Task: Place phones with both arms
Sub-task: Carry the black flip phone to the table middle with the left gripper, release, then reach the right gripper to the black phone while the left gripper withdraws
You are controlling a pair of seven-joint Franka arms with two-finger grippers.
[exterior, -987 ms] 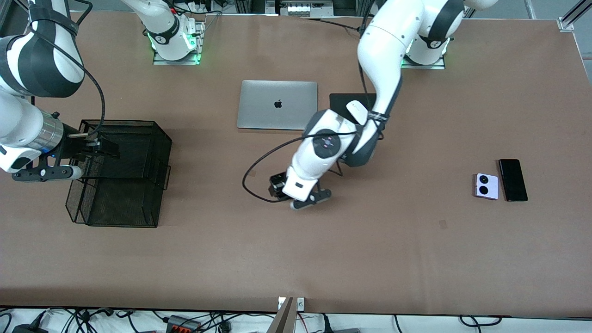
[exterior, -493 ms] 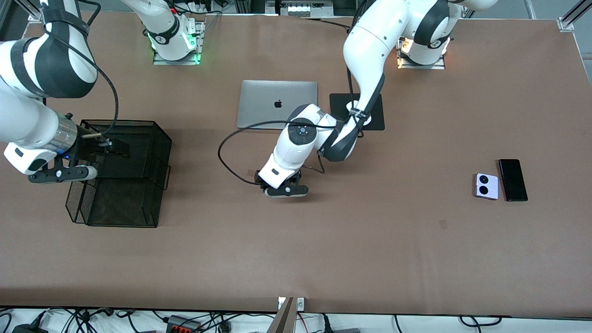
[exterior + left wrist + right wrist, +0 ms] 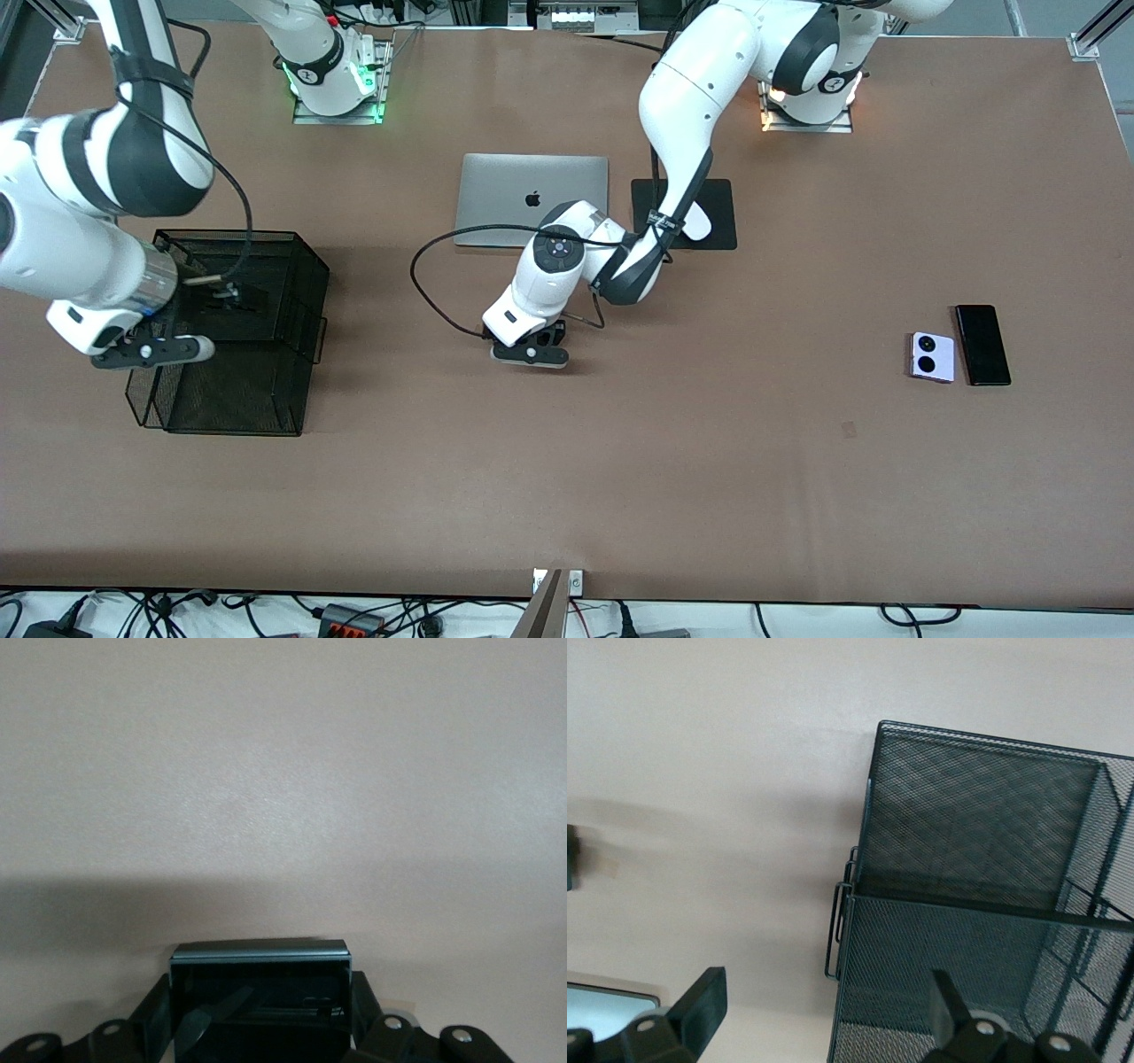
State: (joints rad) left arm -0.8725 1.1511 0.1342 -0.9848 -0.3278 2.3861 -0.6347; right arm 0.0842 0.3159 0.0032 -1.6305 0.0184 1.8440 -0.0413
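My left gripper (image 3: 530, 344) is shut on the small black flip phone (image 3: 260, 955) and holds it low over the middle of the table, nearer to the front camera than the laptop. In the left wrist view the phone sits between my left gripper's (image 3: 260, 1014) fingers. My right gripper (image 3: 223, 298) is open and empty over the black mesh basket (image 3: 292, 292). In the right wrist view my right gripper (image 3: 824, 1001) spans the basket's wall (image 3: 983, 948). The lavender phone (image 3: 933, 356) and the long black slab phone (image 3: 982, 345) lie side by side toward the left arm's end.
A closed silver laptop (image 3: 532, 200) lies near the arms' bases. Beside it, a white mouse (image 3: 697, 223) rests on a black pad (image 3: 722, 213), partly covered by the left arm. The table's front third is bare brown surface.
My left arm has carried the black flip phone toward the right arm's end and a little toward the laptop. My right arm has shifted slightly over the basket and stays open.
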